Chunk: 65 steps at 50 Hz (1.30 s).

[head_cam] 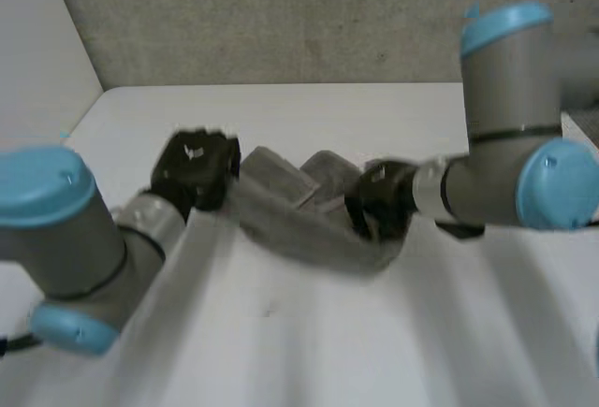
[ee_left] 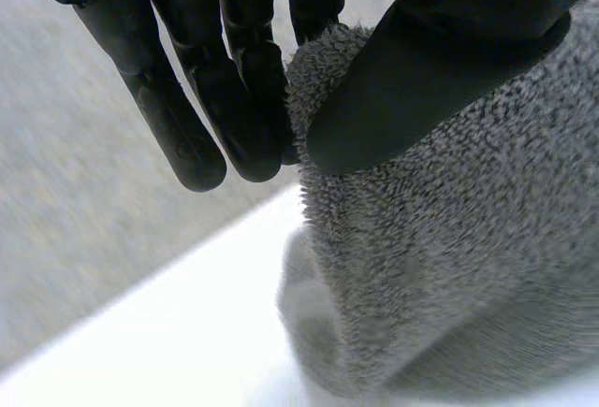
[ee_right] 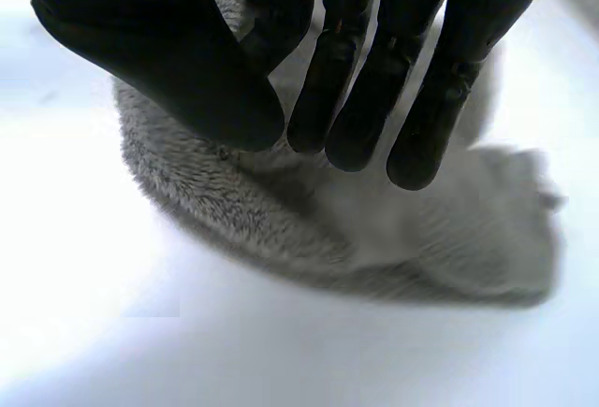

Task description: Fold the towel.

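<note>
My left hand [ee_left: 412, 79] is pinching the grey towel [ee_left: 468, 267] by its edge; my right hand [ee_right: 168, 61] is pinching its other end, mid-tabletop [head_cam: 309, 341].

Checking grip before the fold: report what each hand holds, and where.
Left hand pinches the grey towel at a raised edge; right hand pinches it at the opposite end.

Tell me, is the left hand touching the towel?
Touching. The left wrist view shows the left hand pinching an edge of the towel between thumb and fingers.
</note>
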Available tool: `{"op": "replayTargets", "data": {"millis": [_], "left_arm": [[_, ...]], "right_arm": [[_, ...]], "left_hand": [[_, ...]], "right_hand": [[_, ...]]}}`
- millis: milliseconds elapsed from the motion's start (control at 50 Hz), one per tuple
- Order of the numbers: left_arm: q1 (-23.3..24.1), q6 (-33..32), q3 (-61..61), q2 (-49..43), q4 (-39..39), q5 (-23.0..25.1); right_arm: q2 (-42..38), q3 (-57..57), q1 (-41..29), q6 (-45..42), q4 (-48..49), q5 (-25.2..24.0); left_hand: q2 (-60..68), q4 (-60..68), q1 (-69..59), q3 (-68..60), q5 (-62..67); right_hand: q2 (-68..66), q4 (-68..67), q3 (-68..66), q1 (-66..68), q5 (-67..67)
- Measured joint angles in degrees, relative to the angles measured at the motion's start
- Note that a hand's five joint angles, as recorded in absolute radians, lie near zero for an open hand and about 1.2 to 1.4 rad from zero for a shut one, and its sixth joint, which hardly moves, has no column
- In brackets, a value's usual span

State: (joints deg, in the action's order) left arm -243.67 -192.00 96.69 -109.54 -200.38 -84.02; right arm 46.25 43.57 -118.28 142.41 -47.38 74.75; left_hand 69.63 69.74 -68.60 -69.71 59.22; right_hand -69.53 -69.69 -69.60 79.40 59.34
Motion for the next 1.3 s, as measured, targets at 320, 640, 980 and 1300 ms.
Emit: {"op": "replayTargets", "data": {"millis": [320,640,980,1300], "left_arm": [[4.31,-1.82,14.03,8.08,0.32,-0.05],[4.07,-5.45,19.59,12.43,0.21,-0.10],[3.56,-5.31,21.42,11.87,-0.46,-0.18],[2.82,-5.32,19.66,12.15,-0.65,-0.31]], "right_arm": [[15.03,27.50,2.23,1.85,24.49,-0.05],[7.68,14.41,3.67,-0.29,27.28,-10.34],[-7.17,1.20,-0.72,-13.63,11.61,-12.98],[-1.74,-0.21,-0.42,-6.06,19.34,-9.35]], "left_hand": [[0.00,0.00,0.00,0.00,0.07],[0.00,0.00,0.00,0.00,0.07],[0.00,0.00,0.00,0.00,0.07],[0.00,0.00,0.00,0.00,0.07]], "right_hand": [[52.02,52.26,52.15,-59.88,-51.74],[52.83,52.93,52.76,-59.90,-52.37],[44.30,44.34,44.25,-50.14,-44.20],[0.73,0.78,0.81,-0.98,-1.15]]}}
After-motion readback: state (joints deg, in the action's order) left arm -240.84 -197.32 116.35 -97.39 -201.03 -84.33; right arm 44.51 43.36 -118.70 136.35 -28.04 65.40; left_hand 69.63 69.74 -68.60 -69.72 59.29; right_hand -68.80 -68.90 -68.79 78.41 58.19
